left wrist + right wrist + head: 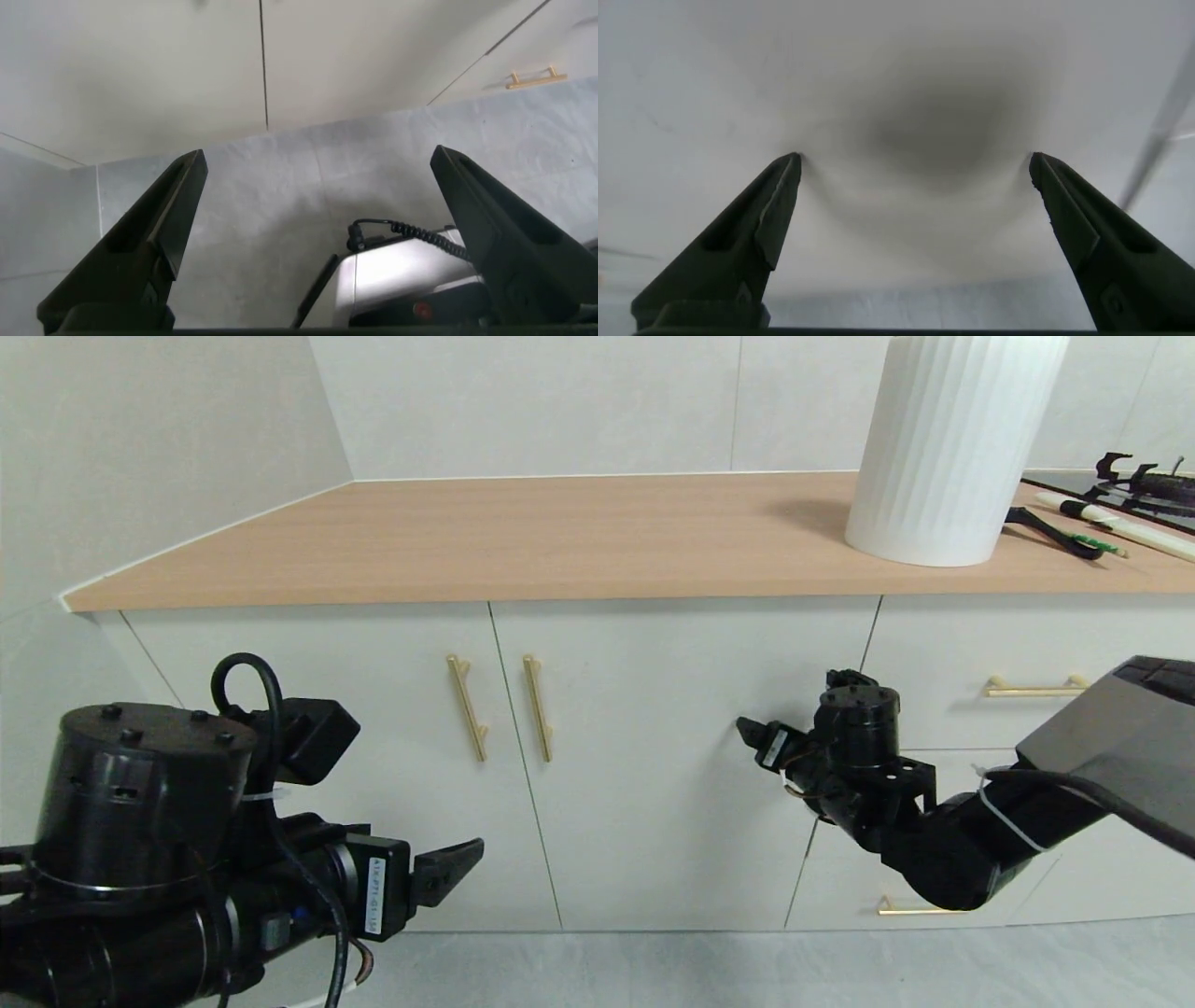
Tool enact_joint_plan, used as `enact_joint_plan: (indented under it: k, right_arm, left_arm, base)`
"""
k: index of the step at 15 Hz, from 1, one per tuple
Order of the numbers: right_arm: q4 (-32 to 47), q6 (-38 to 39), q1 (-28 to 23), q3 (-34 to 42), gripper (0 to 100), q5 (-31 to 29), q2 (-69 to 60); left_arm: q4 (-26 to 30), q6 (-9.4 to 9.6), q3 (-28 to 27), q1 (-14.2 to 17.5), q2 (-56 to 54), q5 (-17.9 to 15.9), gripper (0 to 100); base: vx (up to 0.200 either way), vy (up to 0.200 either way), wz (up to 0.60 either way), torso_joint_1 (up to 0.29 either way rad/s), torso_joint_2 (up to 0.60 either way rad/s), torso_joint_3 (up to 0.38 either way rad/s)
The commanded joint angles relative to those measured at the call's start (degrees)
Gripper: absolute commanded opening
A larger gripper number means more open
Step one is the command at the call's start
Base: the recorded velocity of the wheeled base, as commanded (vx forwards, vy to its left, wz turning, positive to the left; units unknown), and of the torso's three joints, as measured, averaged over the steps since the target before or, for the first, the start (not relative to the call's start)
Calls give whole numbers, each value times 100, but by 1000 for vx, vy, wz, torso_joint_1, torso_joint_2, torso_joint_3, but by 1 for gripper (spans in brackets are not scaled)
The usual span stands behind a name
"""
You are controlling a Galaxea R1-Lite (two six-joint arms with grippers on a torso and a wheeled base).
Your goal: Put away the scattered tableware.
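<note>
Countertop (523, 537): wooden, over white cabinets (653, 756) with gold handles (537, 707).
Tableware: black utensil (1053, 532) and pale sticks (1134, 530) lie at the countertop's right end, just beside a ribbed white holder (943, 448).
Left gripper (318, 163): fingers spread, low before the left-hand doors.
Right gripper (913, 163): fingers spread, close to a cabinet door.

I see a wood-topped bench (523, 537) running along the wall into the corner, most of its surface bare. Toward its right end a tall white ribbed container (943, 448) stands upright. Just beside that, at the far right, a black utensil (1050, 532), a small green-tipped piece (1103, 545) and a long pale stick (1125, 525) lie close together. Behind them sits a black hob (1144, 485).
</note>
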Motion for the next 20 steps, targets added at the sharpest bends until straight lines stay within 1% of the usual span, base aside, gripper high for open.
enact_joint_plan:
  k: [1,3,5,6,7,8,9,10,11,12,13,14,15,16,17,18,19,20]
  right_arm:
    - [41,-243,116,623,100,300,-885]
    - [33,-656,116,1194,100,273,-1720]
    - [50,-849,72,1801,100,247,-2775]
    - [50,-849,72,1801,100,247,-2775]
    - [77,-1201,-34,2662,100,36,-3970]
    - [68,-1465,-289,3128,100,-61,-4542]
    - [85,-1720,-508,3585,100,-69,-5236]
    - [120,-1843,-658,3805,100,-52,-5667]
    - [472,-2159,-1168,4288,100,-25,-6590]
    - [832,-2352,-1414,4473,100,10,-7222]
    - [1492,-2449,-1598,4534,100,80,-8005]
    - [2195,-2581,-1677,4481,100,80,-8708]
    - [2933,-2748,-1677,4332,100,45,-9428]
    - [3777,-2871,-1686,4191,100,36,-10202]
    - [4418,-3012,-1757,4007,100,36,-10694]
    - [4981,-3126,-1924,3875,100,45,-11054]
    - [5368,-3310,-2196,3840,100,62,-11388]
    - [5455,-3495,-2442,3919,100,71,-11564]
  left_arm:
    - [-10,6,17,7,-96,17,100]
    - [-10,23,52,51,-378,52,100]
    - [-19,76,210,77,-896,140,100]
    - [-19,76,210,77,-896,140,100]
    - [7,103,535,112,-1617,360,100]
    - [16,120,834,121,-2039,448,100]
    - [16,138,1212,218,-2575,588,100]
    - [16,146,1423,279,-2900,615,100]
    - [60,164,1889,464,-3814,641,100]
    - [227,208,2038,613,-4412,650,100]
    - [684,375,2100,868,-5150,650,100]
    - [1185,586,2082,1105,-5748,641,100]
    - [1660,902,2082,1387,-6381,641,100]
    - [1941,1192,2100,1659,-6802,632,100]
    - [2090,1359,2091,1852,-7128,615,100]
    - [2081,1368,2064,1888,-7286,676,100]
    - [1967,1148,1968,1888,-7242,931,100]
    - [1906,1008,1968,1993,-7163,984,100]
  base:
    - [0,0,0,0,0,0]
    - [0,0,0,0,0,0]
    - [0,0,0,0,0,0]
    - [0,0,0,0,0,0]
    - [0,0,0,0,0,0]
    - [0,0,0,0,0,0]
    - [0,0,0,0,0,0]
    - [0,0,0,0,0,0]
    - [0,0,0,0,0,0]
    - [0,0,0,0,0,0]
    - [0,0,0,0,0,0]
    - [0,0,0,0,0,0]
    - [0,0,0,0,0,0]
    - [0,0,0,0,0,0]
    - [0,0,0,0,0,0]
    - [0,0,0,0,0,0]
    - [0,0,0,0,0,0]
    - [0,0,0,0,0,0]
